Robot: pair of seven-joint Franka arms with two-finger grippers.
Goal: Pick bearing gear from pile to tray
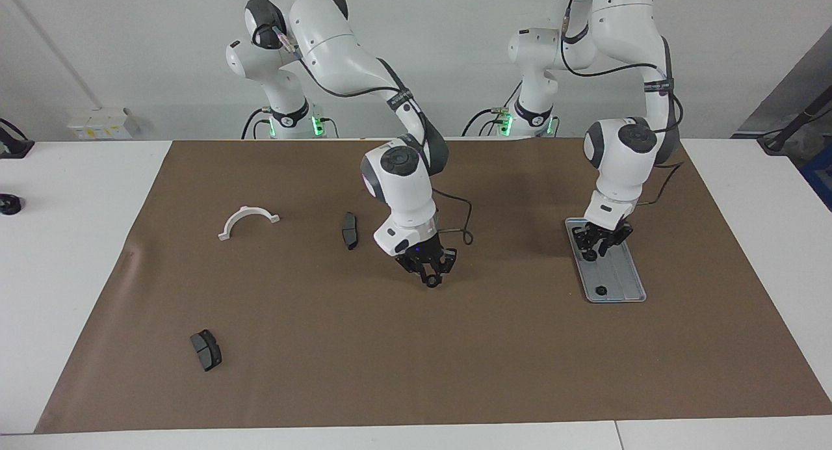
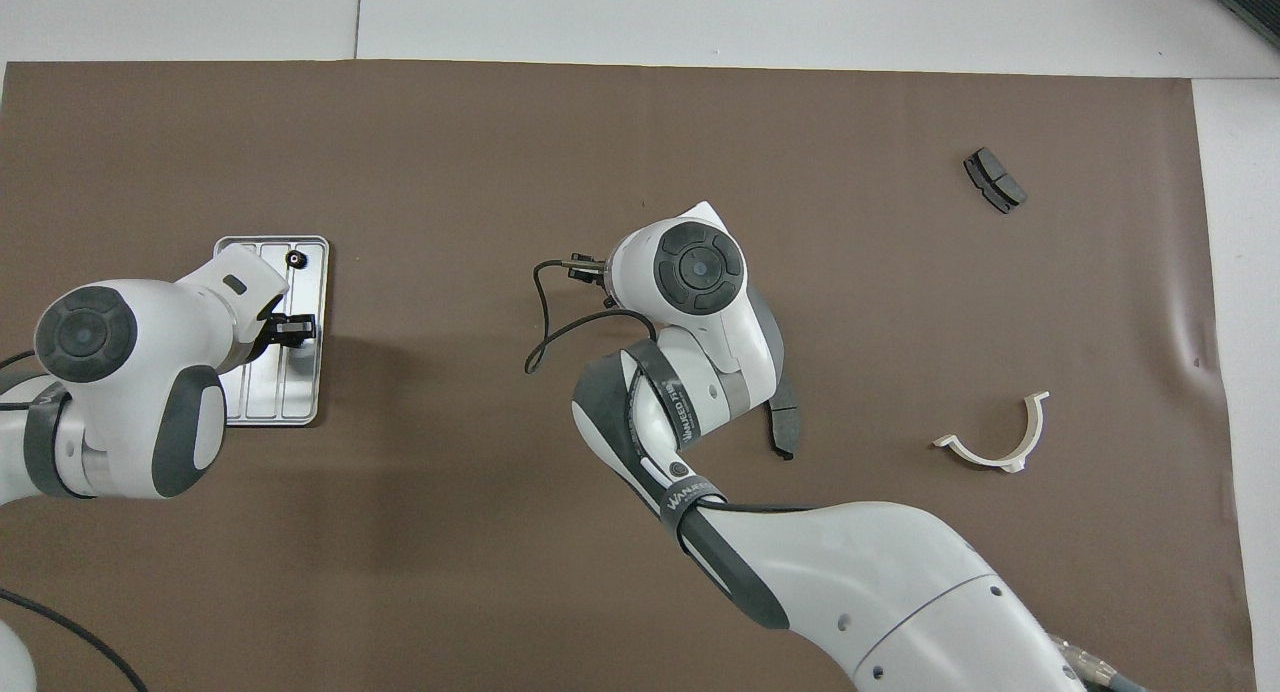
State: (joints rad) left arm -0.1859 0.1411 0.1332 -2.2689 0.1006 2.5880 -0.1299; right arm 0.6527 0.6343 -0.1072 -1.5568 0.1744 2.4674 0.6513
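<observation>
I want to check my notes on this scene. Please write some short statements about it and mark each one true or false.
1. A small black gear lies in the tray, at its end farther from the robots. True.
2. The left gripper hangs over the white bracket. False: it is over the tray.
3. The white bracket lies in the tray. False: it lies on the brown mat, toward the right arm's end of the table.
4. Two dark brake pads lie on the mat. True.
5. The right gripper is over the middle of the mat. True.
</observation>
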